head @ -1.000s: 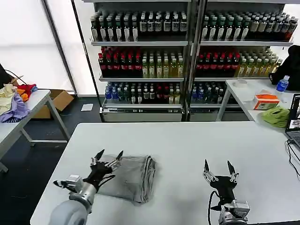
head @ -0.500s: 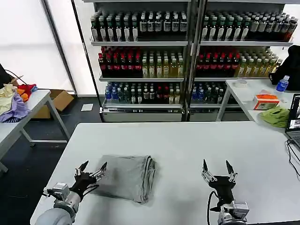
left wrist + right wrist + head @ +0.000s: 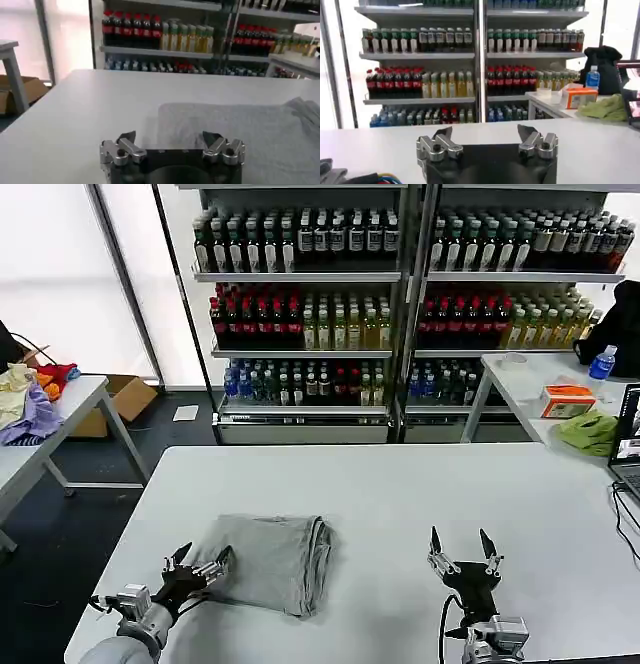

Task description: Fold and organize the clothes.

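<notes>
Folded T-shirt (image 3: 272,560) lies on the table (image 3: 400,494), left tool (image 3: 198,568) seemingly just beside its left edge.

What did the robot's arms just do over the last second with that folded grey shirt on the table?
The left gripper drew back off the folded light grey cotton T-shirt toward the robot and lower; it now sits at the shirt's near left corner, jaws open, holding nothing. The shirt lies folded in the same spot on the white table. The right gripper barely moved, jaws open over bare tabletop.
</notes>
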Robot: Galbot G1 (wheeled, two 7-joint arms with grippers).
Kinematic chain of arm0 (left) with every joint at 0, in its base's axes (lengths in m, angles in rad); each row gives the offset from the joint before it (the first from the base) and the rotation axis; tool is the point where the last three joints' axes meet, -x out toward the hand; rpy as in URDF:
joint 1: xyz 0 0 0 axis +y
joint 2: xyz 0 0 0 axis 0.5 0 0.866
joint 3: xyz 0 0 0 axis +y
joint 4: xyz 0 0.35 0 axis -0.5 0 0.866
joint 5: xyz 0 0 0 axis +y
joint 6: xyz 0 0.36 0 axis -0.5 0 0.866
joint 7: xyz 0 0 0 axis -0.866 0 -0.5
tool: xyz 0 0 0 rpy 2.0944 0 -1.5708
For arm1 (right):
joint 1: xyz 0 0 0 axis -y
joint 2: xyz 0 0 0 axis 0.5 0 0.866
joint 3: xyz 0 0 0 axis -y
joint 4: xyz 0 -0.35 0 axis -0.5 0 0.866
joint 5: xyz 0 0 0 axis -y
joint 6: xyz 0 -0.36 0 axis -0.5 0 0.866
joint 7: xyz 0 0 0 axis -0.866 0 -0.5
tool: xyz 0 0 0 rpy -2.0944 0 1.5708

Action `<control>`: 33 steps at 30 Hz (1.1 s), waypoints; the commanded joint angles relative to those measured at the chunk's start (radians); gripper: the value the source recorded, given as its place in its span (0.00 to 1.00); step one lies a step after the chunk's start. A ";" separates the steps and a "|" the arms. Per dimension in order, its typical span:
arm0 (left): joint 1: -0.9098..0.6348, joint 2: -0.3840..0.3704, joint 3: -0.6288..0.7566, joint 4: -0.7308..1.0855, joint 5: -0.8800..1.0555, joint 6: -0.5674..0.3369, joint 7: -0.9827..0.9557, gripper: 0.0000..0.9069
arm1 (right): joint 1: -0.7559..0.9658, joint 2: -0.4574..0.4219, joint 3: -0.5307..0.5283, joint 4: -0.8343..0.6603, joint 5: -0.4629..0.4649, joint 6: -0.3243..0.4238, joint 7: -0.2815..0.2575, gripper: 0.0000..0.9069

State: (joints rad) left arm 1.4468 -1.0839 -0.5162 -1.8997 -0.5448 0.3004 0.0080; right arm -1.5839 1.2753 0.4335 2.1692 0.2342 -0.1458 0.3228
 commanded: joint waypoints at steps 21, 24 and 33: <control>-0.005 0.000 0.007 0.046 0.004 -0.011 0.102 0.00 | 0.020 0.001 -0.011 -0.023 -0.003 0.003 -0.001 1.00; -0.009 0.000 0.000 0.052 0.007 -0.023 0.093 0.00 | 0.021 0.000 -0.009 -0.025 -0.002 0.004 0.000 1.00; -0.008 0.063 -0.140 0.061 -0.056 -0.028 0.061 0.00 | 0.040 -0.011 -0.012 -0.026 0.005 -0.002 0.002 1.00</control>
State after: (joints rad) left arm 1.4377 -1.0698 -0.5408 -1.8464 -0.5503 0.2748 0.0810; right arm -1.5521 1.2668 0.4234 2.1434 0.2367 -0.1444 0.3242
